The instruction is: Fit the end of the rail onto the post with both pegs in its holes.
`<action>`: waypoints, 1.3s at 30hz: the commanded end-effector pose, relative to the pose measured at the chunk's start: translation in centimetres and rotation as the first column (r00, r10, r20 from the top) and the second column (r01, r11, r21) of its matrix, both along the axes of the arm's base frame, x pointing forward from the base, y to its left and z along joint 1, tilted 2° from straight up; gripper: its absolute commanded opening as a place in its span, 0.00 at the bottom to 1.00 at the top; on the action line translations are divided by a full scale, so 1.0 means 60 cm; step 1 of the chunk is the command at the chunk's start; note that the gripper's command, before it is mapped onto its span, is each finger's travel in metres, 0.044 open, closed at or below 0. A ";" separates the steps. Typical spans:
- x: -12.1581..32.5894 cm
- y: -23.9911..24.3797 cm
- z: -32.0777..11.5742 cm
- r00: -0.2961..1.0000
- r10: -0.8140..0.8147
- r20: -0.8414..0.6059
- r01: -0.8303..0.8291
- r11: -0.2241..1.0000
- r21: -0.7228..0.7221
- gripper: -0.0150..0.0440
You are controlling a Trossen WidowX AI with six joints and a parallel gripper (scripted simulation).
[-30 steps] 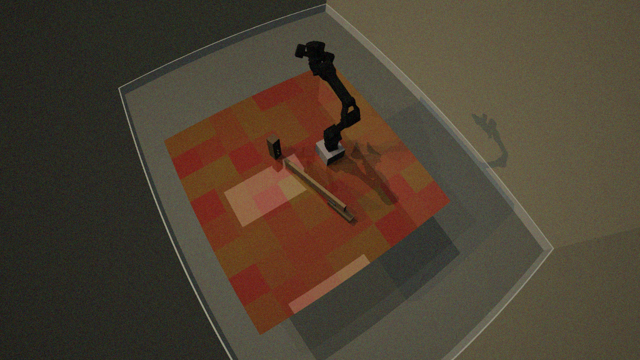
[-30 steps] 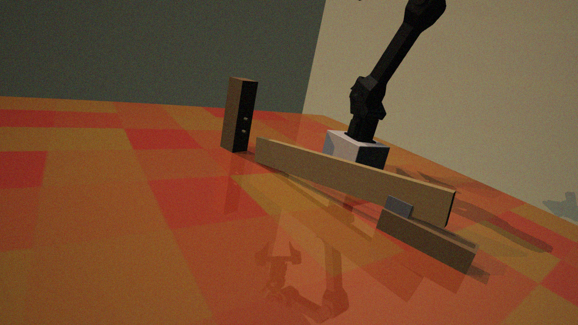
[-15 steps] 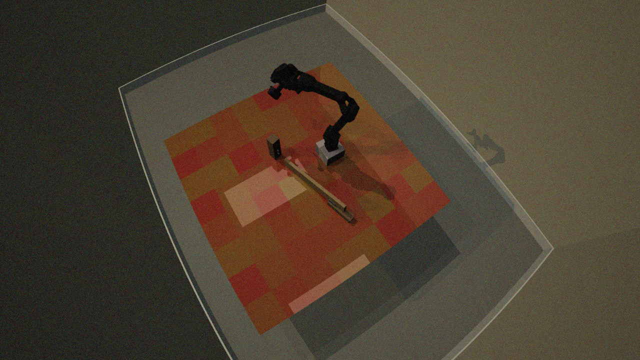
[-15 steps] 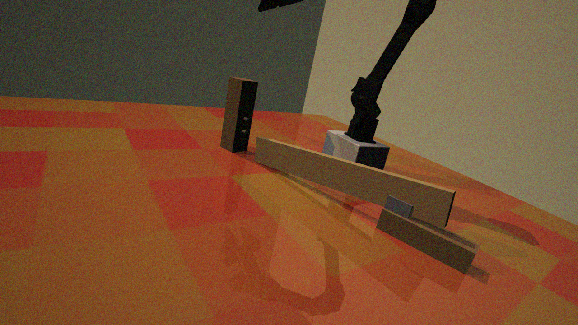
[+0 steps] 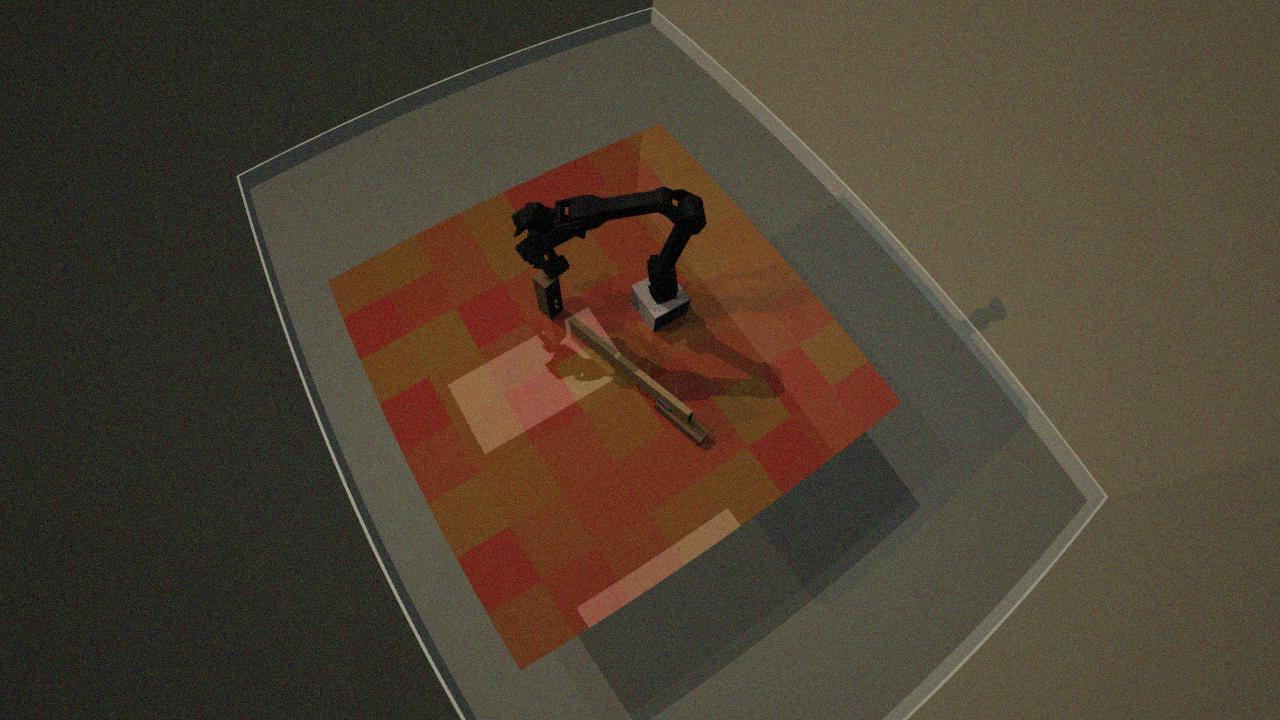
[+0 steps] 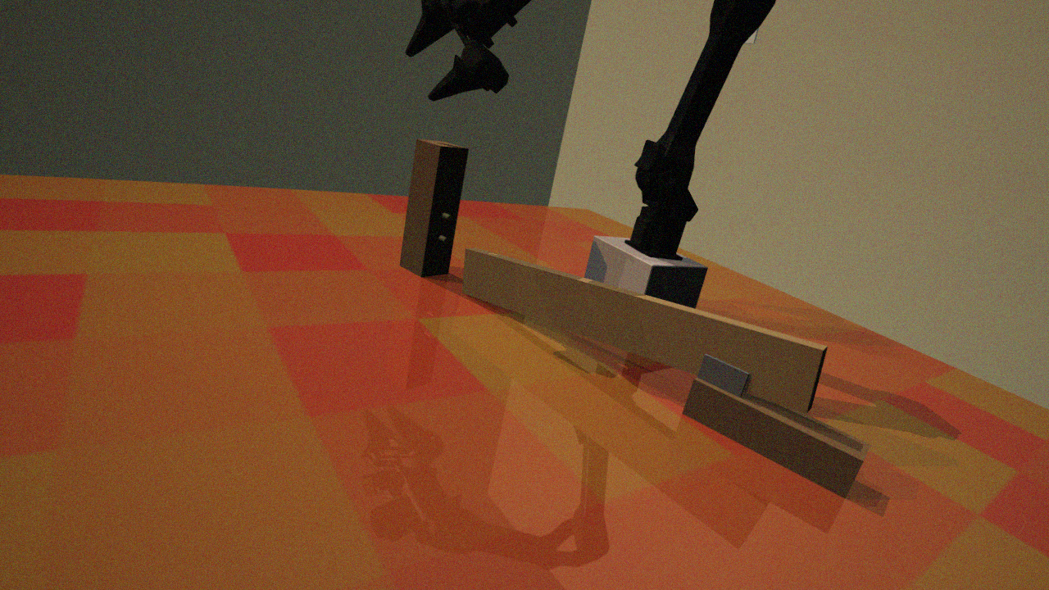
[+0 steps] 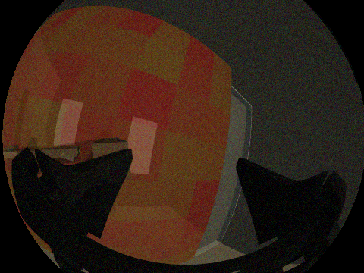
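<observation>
My gripper (image 6: 454,62) hangs above the post (image 6: 433,209), jaws wide apart w/ nothing between. Rail (image 6: 638,323) lies just beside the post, near end down on the table, not on pegs (image 6: 444,226); far end in bracket (image 6: 722,374) on footboard block (image 6: 774,436).

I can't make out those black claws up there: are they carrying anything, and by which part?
Nothing is held. The gripper hangs above the post with its jaws wide apart and empty; the rail lies untouched below.

End effector (image 7: 184,169) spread wide over, seemingly, checkered table (image 7: 167,121).
</observation>
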State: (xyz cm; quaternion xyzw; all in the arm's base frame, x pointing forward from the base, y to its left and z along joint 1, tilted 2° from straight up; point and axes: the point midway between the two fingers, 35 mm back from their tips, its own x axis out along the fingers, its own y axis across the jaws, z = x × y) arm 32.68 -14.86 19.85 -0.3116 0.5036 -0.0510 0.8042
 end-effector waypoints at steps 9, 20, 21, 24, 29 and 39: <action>0.015 0.142 -0.103 0.828 0.498 -0.257 -0.508 0.861 0.028 1.00; -0.138 0.309 -0.268 -0.117 0.876 -0.468 -0.913 0.091 0.399 1.00; -0.142 0.310 -0.269 -0.134 0.874 -0.466 -0.911 0.077 0.406 1.00; -0.142 0.310 -0.269 -0.134 0.874 -0.466 -0.911 0.077 0.406 1.00; -0.142 0.310 -0.271 -0.134 0.874 -0.466 -0.911 0.077 0.406 1.00; -0.139 0.310 -0.298 -0.134 0.874 -0.466 -0.911 0.077 0.406 1.00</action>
